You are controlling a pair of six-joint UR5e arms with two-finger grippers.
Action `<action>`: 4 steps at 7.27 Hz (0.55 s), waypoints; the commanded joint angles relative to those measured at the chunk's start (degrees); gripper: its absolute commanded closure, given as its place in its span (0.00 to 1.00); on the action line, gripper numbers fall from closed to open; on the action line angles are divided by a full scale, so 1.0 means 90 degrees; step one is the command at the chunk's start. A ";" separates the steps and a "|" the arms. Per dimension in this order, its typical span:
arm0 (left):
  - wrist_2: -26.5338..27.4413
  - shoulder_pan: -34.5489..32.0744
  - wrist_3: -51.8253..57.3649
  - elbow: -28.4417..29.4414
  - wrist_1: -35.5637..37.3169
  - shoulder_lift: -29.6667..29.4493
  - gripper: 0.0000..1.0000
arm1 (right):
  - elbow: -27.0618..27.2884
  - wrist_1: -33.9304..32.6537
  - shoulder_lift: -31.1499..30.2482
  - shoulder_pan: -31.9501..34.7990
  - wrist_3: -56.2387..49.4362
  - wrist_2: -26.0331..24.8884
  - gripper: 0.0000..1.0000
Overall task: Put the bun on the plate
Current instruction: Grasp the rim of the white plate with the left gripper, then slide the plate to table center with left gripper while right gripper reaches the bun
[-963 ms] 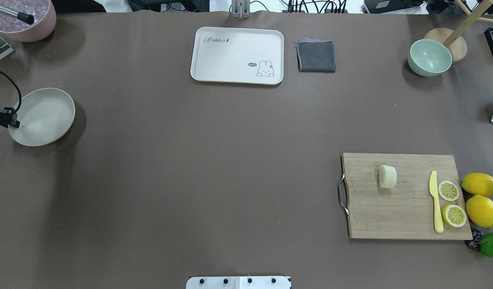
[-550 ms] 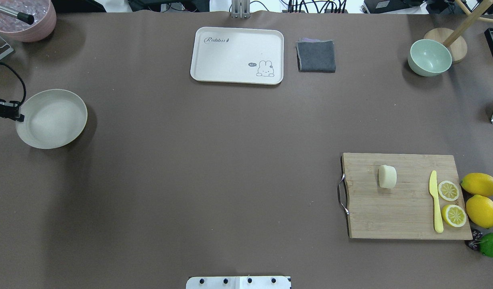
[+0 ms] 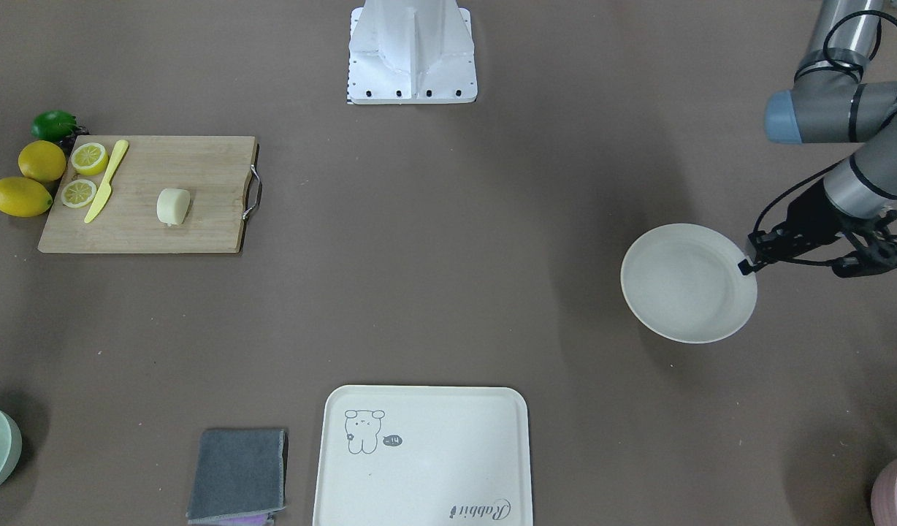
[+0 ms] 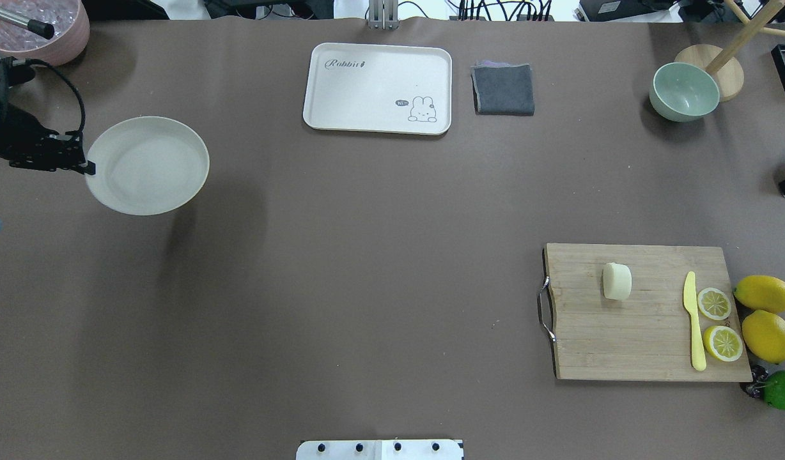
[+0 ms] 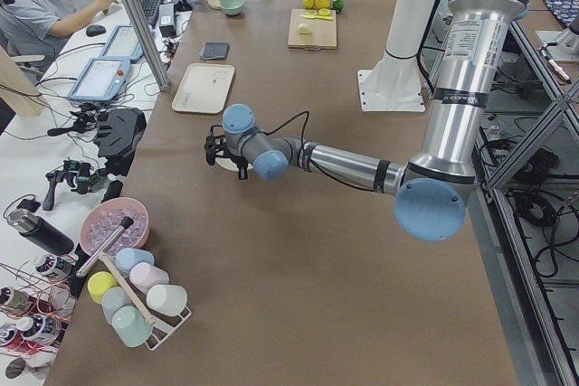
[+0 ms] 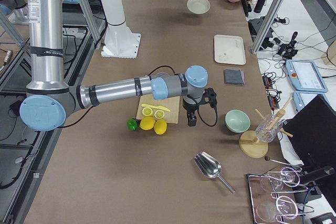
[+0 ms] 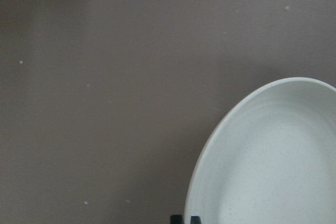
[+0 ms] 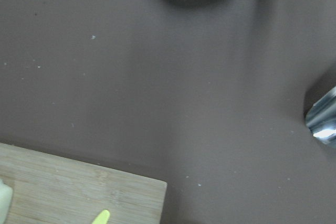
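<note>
The bun [image 4: 617, 281] is a pale cream lump lying on the wooden cutting board [image 4: 648, 338] at the right; the front view also shows the bun [image 3: 173, 206]. The plate [image 4: 147, 165] is round and off-white, and its shadow is offset on the table top, so it hangs above the table. My left gripper [image 4: 85, 168] is shut on its rim at the table's left end. In the left wrist view the plate [image 7: 273, 156] fills the lower right, with dark fingertips [image 7: 177, 219] at its edge. My right gripper [image 6: 191, 123] hangs beyond the board; it is wide open.
A cream tray [image 4: 377, 88] and a grey cloth [image 4: 503, 89] lie at the far middle. A green bowl [image 4: 684, 91] stands at the far right. A yellow knife [image 4: 693, 326], lemon halves [image 4: 714, 303], whole lemons [image 4: 763, 294] and a lime [image 4: 782, 390] crowd the board's right side. A metal scoop [image 6: 210, 166] lies nearby.
My left gripper has carried the plate to the right and farther from the robot, off the table edge area. The bun has not moved.
</note>
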 commanded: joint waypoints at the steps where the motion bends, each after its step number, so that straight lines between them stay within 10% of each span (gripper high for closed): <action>1: 0.0423 0.0871 -0.1509 -0.0703 0.0433 -0.0515 1.00 | 0.0483 0.0159 0.0030 -0.0800 0.1246 0.0003 0.00; 4: 0.1790 0.2649 -0.2968 -0.0510 0.0802 -0.1764 1.00 | 0.0435 0.2345 -0.0272 -0.2381 0.4118 -0.0716 0.00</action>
